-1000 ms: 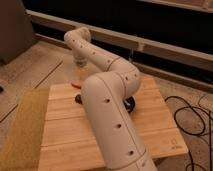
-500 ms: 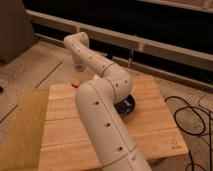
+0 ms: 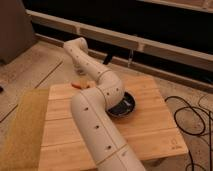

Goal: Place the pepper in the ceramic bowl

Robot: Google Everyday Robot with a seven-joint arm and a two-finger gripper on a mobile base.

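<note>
One view is given, taken from high behind the arm (image 3: 97, 131) and angled down across the wooden worktop (image 3: 150, 131); the arm is seen near, the gripper (image 3: 80, 74) farther off at the worktop's far-left edge.

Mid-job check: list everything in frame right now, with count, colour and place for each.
pepper: 1, red-orange, on the far left part of the table, just below the gripper
ceramic bowl: 1, near-black and glossy, mid-table, right of the arm's elbow and partly hidden by it
table: 1, pale wooden slats, centre of view
mat: 1, ochre, along the table's left side
cables: several, black, looped on the floor to the right
arm: 1, white, rising from the near edge, bending at mid-table and reaching to the far left
gripper: 1, pale, at the arm's far end, pointing down over the pepper near the table's far edge
</note>
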